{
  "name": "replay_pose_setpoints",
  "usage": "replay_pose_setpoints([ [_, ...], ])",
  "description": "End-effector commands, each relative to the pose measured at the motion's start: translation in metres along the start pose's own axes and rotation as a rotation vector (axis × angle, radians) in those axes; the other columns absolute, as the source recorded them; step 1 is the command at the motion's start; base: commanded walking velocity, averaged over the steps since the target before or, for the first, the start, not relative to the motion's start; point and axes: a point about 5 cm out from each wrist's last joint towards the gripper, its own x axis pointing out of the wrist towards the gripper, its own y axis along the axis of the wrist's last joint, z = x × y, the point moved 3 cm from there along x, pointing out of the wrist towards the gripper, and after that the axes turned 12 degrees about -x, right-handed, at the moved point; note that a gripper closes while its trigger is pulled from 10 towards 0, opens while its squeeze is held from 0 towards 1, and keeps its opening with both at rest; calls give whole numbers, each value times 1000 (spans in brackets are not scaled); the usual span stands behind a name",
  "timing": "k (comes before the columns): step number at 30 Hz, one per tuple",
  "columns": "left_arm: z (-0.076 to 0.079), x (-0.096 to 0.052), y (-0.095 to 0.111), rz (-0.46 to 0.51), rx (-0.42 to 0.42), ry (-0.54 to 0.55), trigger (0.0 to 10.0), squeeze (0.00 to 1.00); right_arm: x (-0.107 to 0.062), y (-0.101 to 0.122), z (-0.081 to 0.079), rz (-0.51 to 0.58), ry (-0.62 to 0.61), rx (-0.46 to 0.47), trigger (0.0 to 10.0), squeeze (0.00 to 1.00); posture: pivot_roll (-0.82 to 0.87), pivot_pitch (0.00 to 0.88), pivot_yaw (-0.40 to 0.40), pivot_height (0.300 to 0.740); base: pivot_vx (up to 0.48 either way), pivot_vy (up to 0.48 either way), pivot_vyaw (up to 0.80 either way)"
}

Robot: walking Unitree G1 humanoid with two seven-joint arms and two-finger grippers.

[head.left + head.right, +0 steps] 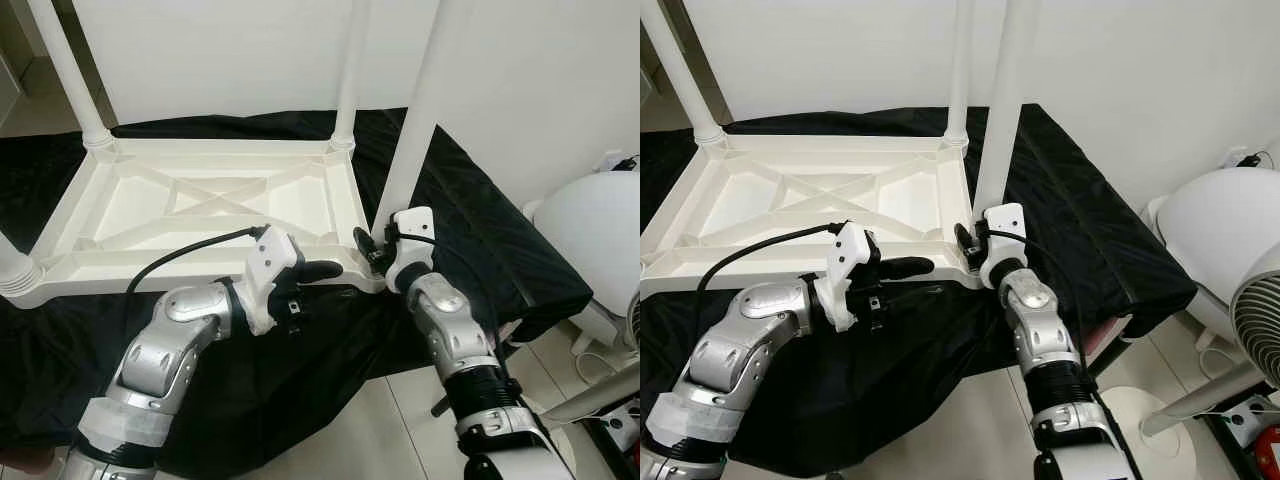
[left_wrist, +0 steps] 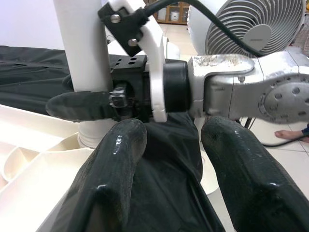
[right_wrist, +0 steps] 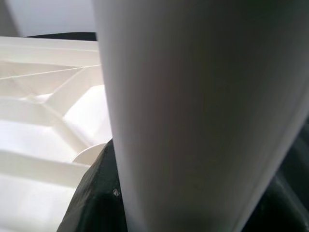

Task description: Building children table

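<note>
— Four white legs stand up from the upturned table top (image 1: 200, 205), which lies underside-up on a black cloth (image 1: 470, 230) spread over a work table. The near right leg (image 1: 415, 120) sits in the corner closest to the robot's right arm.

— And the right gripper (image 1: 372, 250)?

— It is at the base of that near right leg. In the left wrist view one black finger (image 2: 79, 105) reaches across the front of the leg, and in the right wrist view the white tube fills the space just ahead of the wrist, with a dark finger beside it. The fingers are closed around the leg.

— What about the left gripper (image 1: 322, 272)?

— It hovers just in front of the table top's near edge, pointing toward the right gripper. Its two fingers (image 2: 116, 159) are spread apart with only black cloth between them, holding nothing.

— Anything else around?

— A white fan (image 1: 1260, 320) stands at the right on the tiled floor (image 1: 400, 410), beside a rounded white object (image 1: 590, 230). A white wall (image 1: 220, 50) rises behind the table, and a person's bare foot (image 2: 289, 135) shows at the edge of the left wrist view.
</note>
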Motion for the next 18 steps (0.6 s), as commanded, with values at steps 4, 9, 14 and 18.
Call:
replay_pose_setpoints([
  [4, -5, 2, 0, 10, -9, 73, 10000, 0, -4, -23, -3, -129, -185, 25, 10000, 0, 54, 53, -17, 740, 0, 0, 0],
  [9, -4, 3, 0, 12, -8, 72, 10000, 0, -1, -17, -12, -122, -245, 23, 10000, 0, 57, 51, -18, 740, 0, 0, 0],
  [14, -4, 3, 0, 14, -8, 71, 10000, 0, 1, -6, -25, -72, -210, 36, 10000, 0, 58, 52, -17, 740, 0, 0, 0],
  [18, -5, 2, 0, 14, -7, 77, 10000, 0, -2, -2, -23, -27, -191, 39, 10000, 1000, 62, 53, -23, 740, 0, 0, 0],
])
